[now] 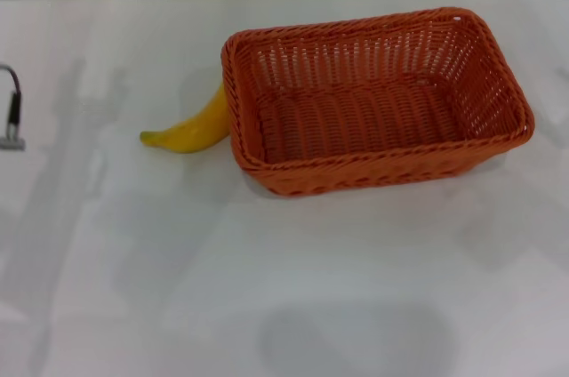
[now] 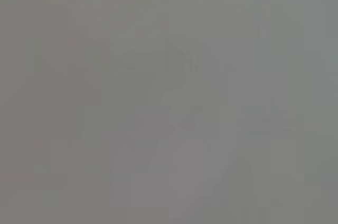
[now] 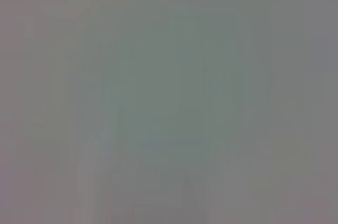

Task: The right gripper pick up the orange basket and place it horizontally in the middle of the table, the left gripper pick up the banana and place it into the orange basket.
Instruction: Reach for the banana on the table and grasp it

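While the orange basket (image 1: 378,97) lies lengthwise, the banana (image 1: 191,128) touches its left wall. Neither gripper shows — finger states cannot be told.

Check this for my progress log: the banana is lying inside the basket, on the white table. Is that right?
Not quite. The banana lies outside the basket, on the white table against the basket's left side, partly hidden behind its corner. The basket is empty. The head view shows this.

The orange basket (image 1: 373,97) hides the banana's (image 1: 191,128) far end; both wrist views show only grey blur.
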You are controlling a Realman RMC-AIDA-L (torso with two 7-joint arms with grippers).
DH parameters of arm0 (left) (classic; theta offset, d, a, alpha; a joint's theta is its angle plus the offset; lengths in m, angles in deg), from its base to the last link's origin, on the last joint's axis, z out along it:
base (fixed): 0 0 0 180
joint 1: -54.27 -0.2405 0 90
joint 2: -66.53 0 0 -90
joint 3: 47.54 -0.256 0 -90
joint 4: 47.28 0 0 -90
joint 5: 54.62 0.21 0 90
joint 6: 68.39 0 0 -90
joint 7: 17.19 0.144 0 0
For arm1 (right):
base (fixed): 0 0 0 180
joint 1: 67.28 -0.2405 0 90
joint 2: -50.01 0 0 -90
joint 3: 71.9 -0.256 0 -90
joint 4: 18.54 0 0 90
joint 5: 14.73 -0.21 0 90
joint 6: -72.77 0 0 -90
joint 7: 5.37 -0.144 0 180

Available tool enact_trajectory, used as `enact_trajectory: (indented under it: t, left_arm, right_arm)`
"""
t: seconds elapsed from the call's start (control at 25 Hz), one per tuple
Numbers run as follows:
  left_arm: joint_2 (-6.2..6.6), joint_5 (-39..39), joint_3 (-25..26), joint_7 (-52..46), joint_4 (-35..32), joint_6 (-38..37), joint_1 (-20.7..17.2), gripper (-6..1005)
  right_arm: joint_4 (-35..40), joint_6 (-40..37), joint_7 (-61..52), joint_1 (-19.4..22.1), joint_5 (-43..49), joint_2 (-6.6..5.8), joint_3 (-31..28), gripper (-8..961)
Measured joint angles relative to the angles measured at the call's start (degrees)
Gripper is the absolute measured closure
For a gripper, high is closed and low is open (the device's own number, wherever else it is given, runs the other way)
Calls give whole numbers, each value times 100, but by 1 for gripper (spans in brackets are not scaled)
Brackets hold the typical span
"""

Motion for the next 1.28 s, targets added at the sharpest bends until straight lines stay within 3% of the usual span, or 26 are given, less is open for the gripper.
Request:
enact_trajectory:
  t: [0.2,0.32,0.4,0.52,0.72,0.92,1.28]
  left_arm:
    - [20,508,-57,-3341,1314,-216,529,150]
    - [136,1149,-188,-4690,1855,-256,815,150]
    - [278,1448,-610,-5367,2127,-271,1000,151]
    - [441,1851,-1123,-5888,2411,-302,1240,151]
    - [637,3019,-1132,-6389,2877,-413,1659,152]
    - [684,3752,-1135,-6607,3386,-406,1991,152]
    - [724,5665,-1148,-7053,4714,-168,2956,153]
  right_arm:
    - [-65,169,29,98,-52,-13,-28,89]
    - [-68,332,56,121,-54,-7,-29,89]
    - [-75,406,79,124,-54,-7,-29,89]
    - [-81,509,189,125,-51,-8,-29,89]
    - [-99,679,297,119,-23,0,-11,89]
    - [-194,779,507,112,-18,7,12,90]
    - [-427,1167,890,113,-50,9,-24,90]
